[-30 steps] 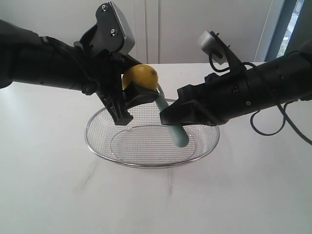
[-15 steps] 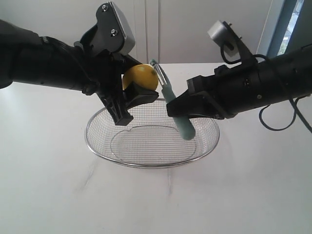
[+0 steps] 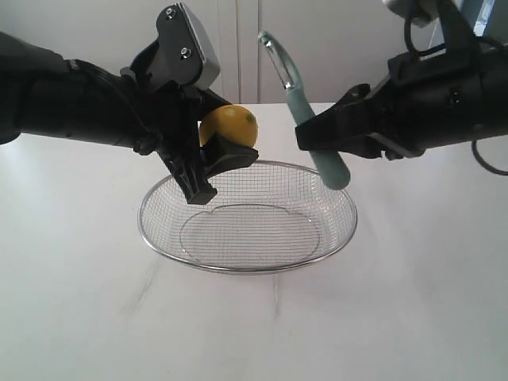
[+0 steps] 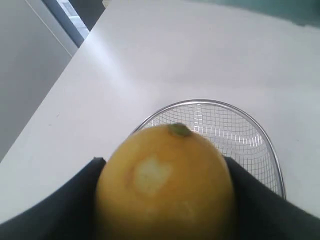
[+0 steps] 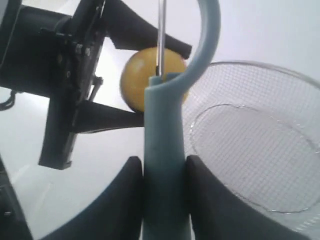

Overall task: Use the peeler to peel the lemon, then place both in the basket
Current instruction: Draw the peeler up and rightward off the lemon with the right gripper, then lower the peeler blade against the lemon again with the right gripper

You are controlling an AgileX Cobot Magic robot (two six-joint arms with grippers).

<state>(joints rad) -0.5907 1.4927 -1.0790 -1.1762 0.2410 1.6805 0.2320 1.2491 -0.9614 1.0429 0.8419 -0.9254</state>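
Since the earlier frames the right gripper [image 3: 319, 140] has lifted the slim peeler with the pale teal-green handle and curved metal blade [image 3: 300, 103] up and away from the small round yellow lemon [image 3: 226, 125]. Half a second ago the blade lay against the fruit; now the two are well apart, with the peeler higher and to the right. The left gripper [image 3: 236, 131] has not shifted.

That gripper's dark jaws are clamped on the lemon's two sides, holding it in the air over the far left rim of the wide, shallow, silver wire-mesh basket [image 3: 238, 271]. The fruit is almost round. Its small greenish nub points out beyond the fingertips, towards the peeler's side. In the left wrist view the lemon [image 4: 165, 180] carries a pale scraped patch just below that nub, with the basket [image 4: 200, 101] beneath it.

The right gripper [image 5: 165, 200] is closed tight on the peeler's handle [image 5: 162, 150]. The peeler's long axis stands steeply. Its blade head is uppermost and leans back towards the lemon [image 5: 132, 80], while the butt of the handle hangs over the far right part of the basket [image 5: 260, 64].

The basket rests on the white table [image 3: 79, 302], about midway between its left and right edges.
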